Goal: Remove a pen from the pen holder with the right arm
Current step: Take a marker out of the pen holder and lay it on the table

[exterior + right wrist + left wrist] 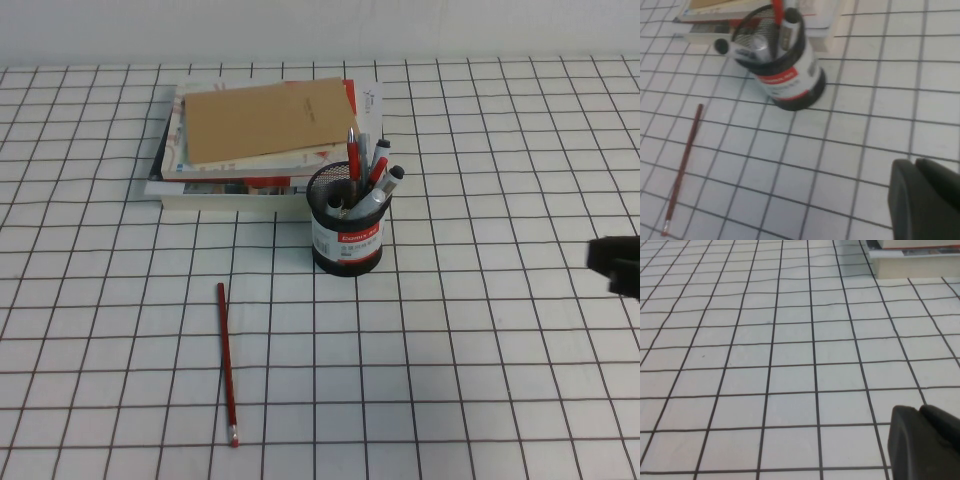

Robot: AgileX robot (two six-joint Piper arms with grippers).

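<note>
Pens (365, 170) stand tips-up in the holder (347, 232) mid-worktop, with the right gripper (598, 258) shut and empty.

Nearest, a red pencil (228, 365) lies on the gridded worktop (480, 380), its long axis running near to far and its eraser end nearest, left of the holder and well apart from it. The left gripper (919, 412) hangs over bare grid; I cannot tell whether it is open or closed. The right gripper sits at the worktop's right edge, level with the holder and well apart from it, jaws closed on nothing. In the black mesh holder the red pen (353, 155) stands almost upright and the grey ones lean right. Just behind the holder lies a stack of books (230, 185) topped by a brown envelope (270, 120).
</note>
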